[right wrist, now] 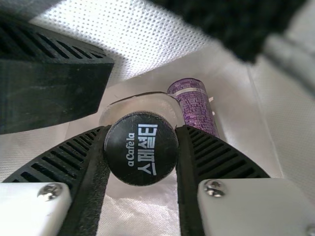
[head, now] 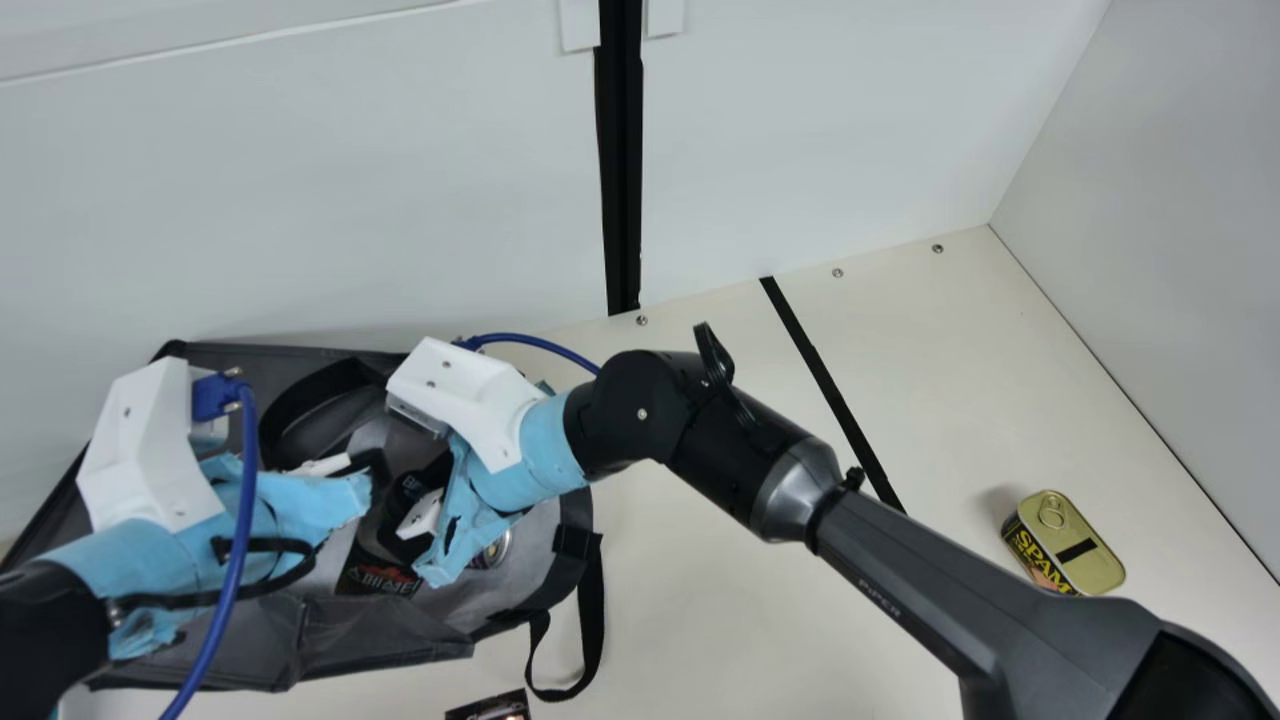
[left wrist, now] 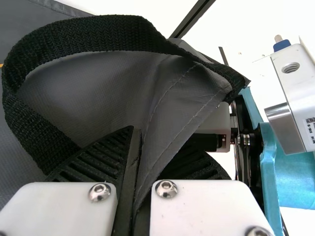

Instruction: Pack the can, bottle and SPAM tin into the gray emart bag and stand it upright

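Bottle (right wrist: 141,148), black-capped, and purple cylindrical can (right wrist: 196,107) are inside the gray fabric bag (head: 380,640), right claw (right wrist: 141,132) gripping the former, left claw (left wrist: 157,137) pinching cloth, while gold-lidded SPAM tin (head: 1088,555) awaits packing, four o'clock.
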### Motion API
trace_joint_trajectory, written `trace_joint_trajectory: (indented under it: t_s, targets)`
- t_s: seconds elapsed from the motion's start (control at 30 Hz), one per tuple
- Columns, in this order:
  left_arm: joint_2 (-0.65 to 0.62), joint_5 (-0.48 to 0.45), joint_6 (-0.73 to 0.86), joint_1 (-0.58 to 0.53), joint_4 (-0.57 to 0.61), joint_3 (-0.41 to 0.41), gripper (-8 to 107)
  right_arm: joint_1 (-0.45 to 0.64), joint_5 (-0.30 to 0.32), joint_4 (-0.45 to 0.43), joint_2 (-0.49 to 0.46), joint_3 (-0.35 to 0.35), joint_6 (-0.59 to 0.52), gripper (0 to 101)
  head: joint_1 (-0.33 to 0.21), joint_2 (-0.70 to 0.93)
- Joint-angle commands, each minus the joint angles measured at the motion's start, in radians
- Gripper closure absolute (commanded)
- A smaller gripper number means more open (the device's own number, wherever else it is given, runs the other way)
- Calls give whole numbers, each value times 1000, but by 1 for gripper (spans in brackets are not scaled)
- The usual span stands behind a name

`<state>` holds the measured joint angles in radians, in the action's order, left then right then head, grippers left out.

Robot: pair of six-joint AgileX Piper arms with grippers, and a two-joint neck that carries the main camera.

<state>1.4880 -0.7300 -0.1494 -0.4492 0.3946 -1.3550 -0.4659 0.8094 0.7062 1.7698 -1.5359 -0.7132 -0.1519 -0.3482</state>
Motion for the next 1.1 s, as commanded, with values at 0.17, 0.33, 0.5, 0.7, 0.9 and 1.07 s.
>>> trace_joint_trajectory:
  t_s: [0.17,0.33,0.5,0.7,0.9,1.07]
  targets:
    - [0,0,0,0,0,0,107,0,5,-5,-1,-2,-1,28,-23,-1]
    - [0,0,0,0,0,0,107,3,9,-12,-6,0,1,11,-23,-1]
    - [0,0,0,0,0,0,107,11,13,-18,-17,6,2,6,-23,-1]
    - [0,0,0,0,0,0,107,24,18,-27,-41,20,3,6,-23,-1]
    - [0,0,0,0,0,0,107,39,25,-39,-75,41,7,6,-23,-1]
    - [0,0,0,0,0,0,107,51,29,-52,-106,60,16,6,-23,-1]
